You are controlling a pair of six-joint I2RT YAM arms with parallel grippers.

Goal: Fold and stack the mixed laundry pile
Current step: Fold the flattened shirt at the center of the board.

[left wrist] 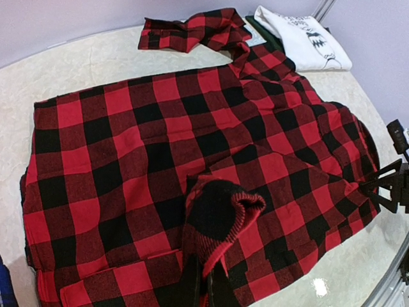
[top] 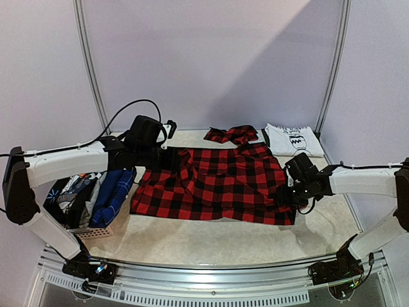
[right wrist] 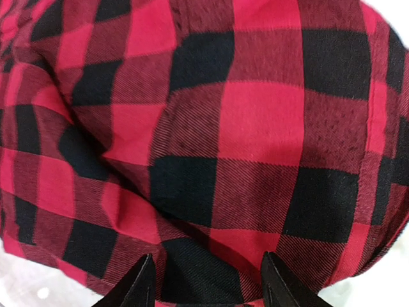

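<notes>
The red-black plaid shirt [top: 223, 185] lies spread flat mid-table, one sleeve [top: 231, 134] trailing toward the back. My left gripper [top: 171, 158] is at its left edge, shut on a bunched fold of the plaid shirt [left wrist: 220, 214] that rises from my left gripper [left wrist: 208, 288]. My right gripper [top: 287, 193] hangs over the shirt's right edge; in its wrist view my right gripper [right wrist: 211, 288] has its jaws apart and the plaid shirt [right wrist: 255, 128] just beneath them. A folded white printed T-shirt [top: 293, 139] lies at the back right. More of the laundry pile [top: 108, 192] fills the basket.
A small woven basket [top: 92, 232] stands at the near left by the left arm. Metal frame posts [top: 89, 64] rise at both back corners. The table's front rail [top: 211, 272] runs along the near edge between the arm bases.
</notes>
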